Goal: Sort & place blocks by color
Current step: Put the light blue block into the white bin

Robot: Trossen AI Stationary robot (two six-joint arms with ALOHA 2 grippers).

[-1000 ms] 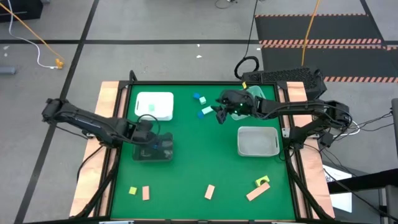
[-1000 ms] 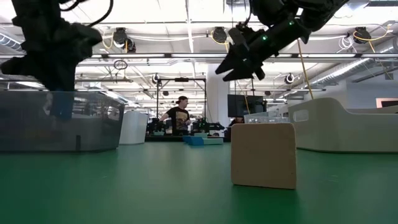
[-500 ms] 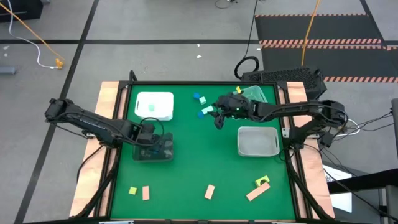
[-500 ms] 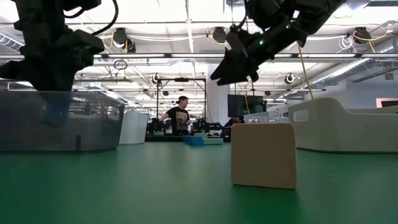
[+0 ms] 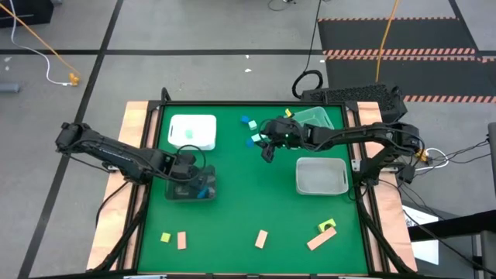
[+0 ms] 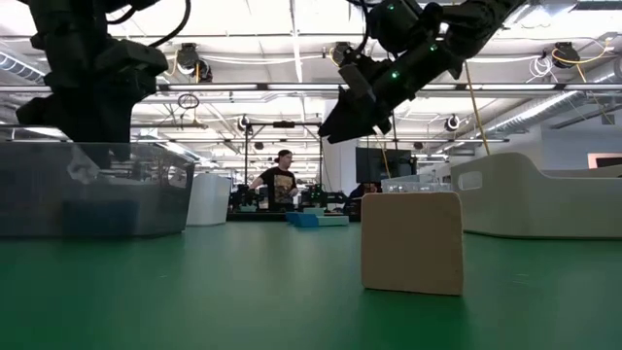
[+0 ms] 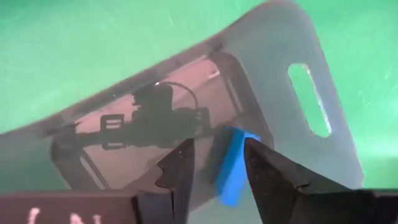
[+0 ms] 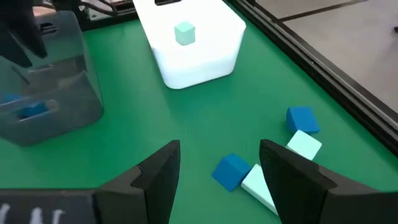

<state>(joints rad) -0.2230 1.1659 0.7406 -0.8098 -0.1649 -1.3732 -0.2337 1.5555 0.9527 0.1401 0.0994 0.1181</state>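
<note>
Hovering over a tray and the worktop, blocks half sorted

Seen through the left wrist camera: left claw [image 7: 214,168] parted a little, blue block [image 7: 234,164] between the fingers, inside the clear tray [image 7: 311,93]; whether still touched, cannot tell. Seen from above only as a dark wrist over that clear tray [image 5: 194,186], blue barely glimpsed inside.

Seen through the right wrist camera: right claw [image 8: 217,171] half open and empty, above a cluster of two blue blocks [image 8: 231,170] and pale teal blocks [image 8: 305,146] on the green worktop [image 8: 186,124]; farther off, a teal cube [image 8: 185,33] in the white tray [image 8: 193,50]. From above, same claw [image 5: 267,149] beside that cluster, grey tray [image 5: 321,176] nearby, tan bars [image 5: 261,238] and yellow-green pieces [image 5: 327,225] along the near edge. At low level, one tan block [image 6: 411,241] looming large, a person [image 6: 281,182] far behind.

Compared with a second ago: left claw loosened from nearly closed, lower into the tray; right claw shifted toward the blue and teal cluster, gap unchanged.
</note>
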